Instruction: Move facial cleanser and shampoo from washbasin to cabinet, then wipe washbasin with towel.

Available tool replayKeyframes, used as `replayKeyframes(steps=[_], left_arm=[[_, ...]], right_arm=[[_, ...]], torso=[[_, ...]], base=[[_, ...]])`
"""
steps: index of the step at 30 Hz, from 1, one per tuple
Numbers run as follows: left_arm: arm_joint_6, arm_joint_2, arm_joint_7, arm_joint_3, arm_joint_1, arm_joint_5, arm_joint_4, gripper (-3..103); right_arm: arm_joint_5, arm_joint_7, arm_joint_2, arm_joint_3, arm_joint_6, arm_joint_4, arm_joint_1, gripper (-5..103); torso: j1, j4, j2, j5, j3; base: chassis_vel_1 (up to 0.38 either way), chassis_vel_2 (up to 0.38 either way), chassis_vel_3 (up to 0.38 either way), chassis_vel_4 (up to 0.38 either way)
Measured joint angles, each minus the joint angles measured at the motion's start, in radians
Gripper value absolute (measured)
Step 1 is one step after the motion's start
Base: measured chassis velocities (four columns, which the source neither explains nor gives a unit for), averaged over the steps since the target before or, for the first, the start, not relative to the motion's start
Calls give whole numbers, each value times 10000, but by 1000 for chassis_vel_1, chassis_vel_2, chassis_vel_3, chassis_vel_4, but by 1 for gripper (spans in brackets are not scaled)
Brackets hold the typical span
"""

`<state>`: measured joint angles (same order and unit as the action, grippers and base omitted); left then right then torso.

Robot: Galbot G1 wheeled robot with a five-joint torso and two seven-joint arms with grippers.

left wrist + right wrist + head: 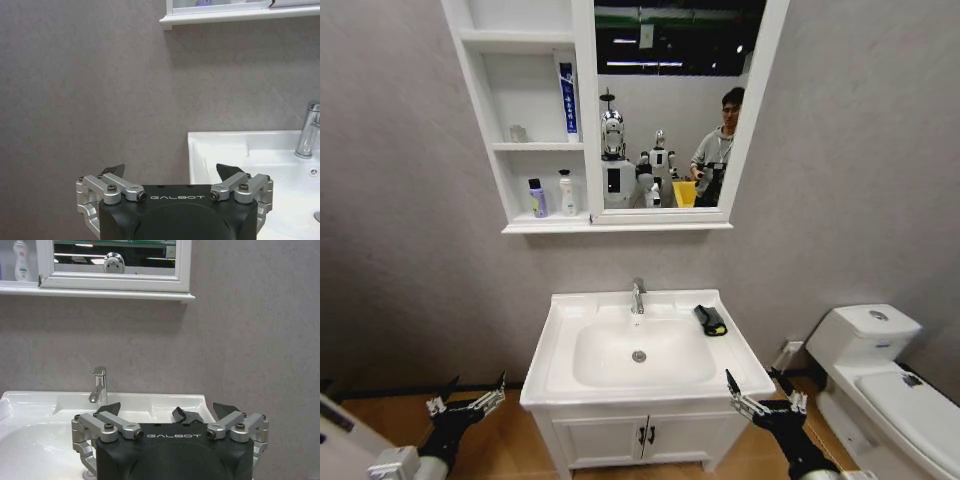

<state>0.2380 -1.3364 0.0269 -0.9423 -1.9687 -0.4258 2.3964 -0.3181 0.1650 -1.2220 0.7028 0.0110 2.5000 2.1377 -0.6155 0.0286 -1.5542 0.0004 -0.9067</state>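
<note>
I am holding both arms low in front of the washbasin (555, 345): the left gripper (470, 402) is hanging off its left front corner, the right gripper (760, 398) off its right front corner, and both are standing with jaws spread wide and holding nothing. Two bottles, a purple one (536, 198) and a white one (566, 193), are sitting side by side in the lowest cubby of the cabinet (480, 60), so I am judging the moving part done. The towel (711, 320) is lying on the basin's right rear ledge, near the tap (638, 296) (wiping not yet begun). My worry is the reach: coming in low, the right fingers could be striking the basin's front rim, or nudging the towel backward instead of pinching it. "GALBOT" is reading clearly on each gripper body; the blue tube (567, 98) carries print too small to read.
</note>
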Motion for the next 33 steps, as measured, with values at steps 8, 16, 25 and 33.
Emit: replayKeyframes(steps=[8, 16, 25, 33], left_arm=[[0, 1, 1, -2, 1, 0, 0, 100], [0, 1, 2, -3, 0, 0, 0, 100], [0, 1, 1, -2, 0, 0, 0, 100], [0, 0, 0, 1, 0, 0, 0, 100]], right_arm=[[-1, -4, 0, -1, 4, -2, 1, 100], [-1, -3, 0, 1, 6, -1, 0, 100], [-1, -2, 0, -1, 6, -1, -1, 100], [-1, -2, 1, -1, 5, 0, 0, 100]], torso=[[3, 4, -2, -1, 4], [2, 2, -2, 4, 1], [-2, 1, -1, -6, 2], [-1, 1, 1, 7, 0]], base=[[346, -333, -337, 355], [371, -363, -370, 369], [355, -354, -338, 344], [353, -359, -355, 352]])
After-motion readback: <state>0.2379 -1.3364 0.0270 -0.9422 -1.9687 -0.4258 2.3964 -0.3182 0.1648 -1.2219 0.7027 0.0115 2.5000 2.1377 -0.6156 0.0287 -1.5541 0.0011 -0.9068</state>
